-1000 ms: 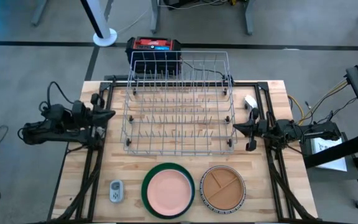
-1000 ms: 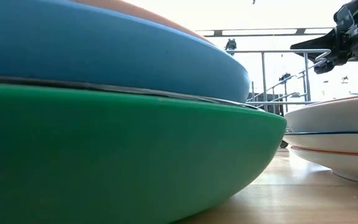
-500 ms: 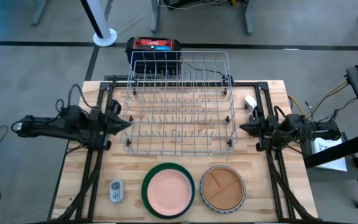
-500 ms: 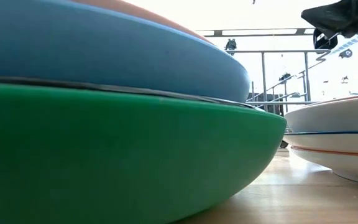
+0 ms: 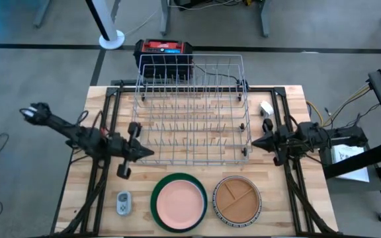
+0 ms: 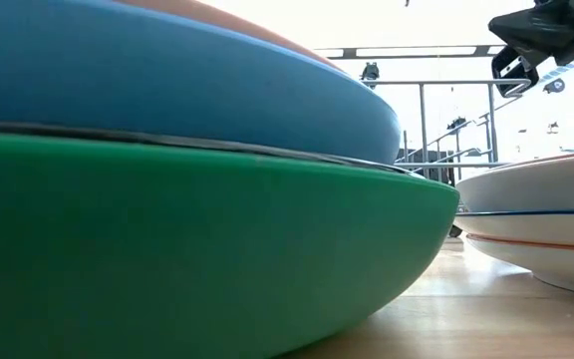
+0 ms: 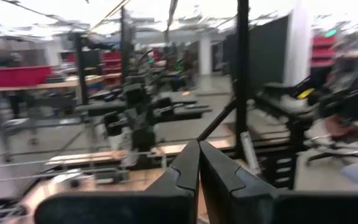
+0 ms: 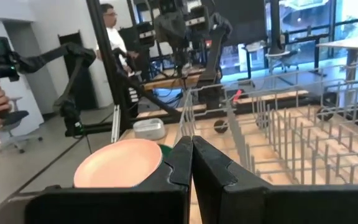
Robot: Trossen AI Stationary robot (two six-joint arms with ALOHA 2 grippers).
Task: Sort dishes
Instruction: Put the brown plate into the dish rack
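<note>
Left hand pinched shut, empty, over the worktop at the wire rack's front-left corner. Right hand also shut, empty, at the rack's front-right corner. Pink plate stacked in green plate, tan plate beside it, both near the front edge.

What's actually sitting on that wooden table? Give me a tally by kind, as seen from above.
Stacks of round dishes: 2, pink plate on green, tan divided plate on striped
Silver wire rack: 1
Small grey gadget: 1
Small white object: 1
Total: 5
</note>
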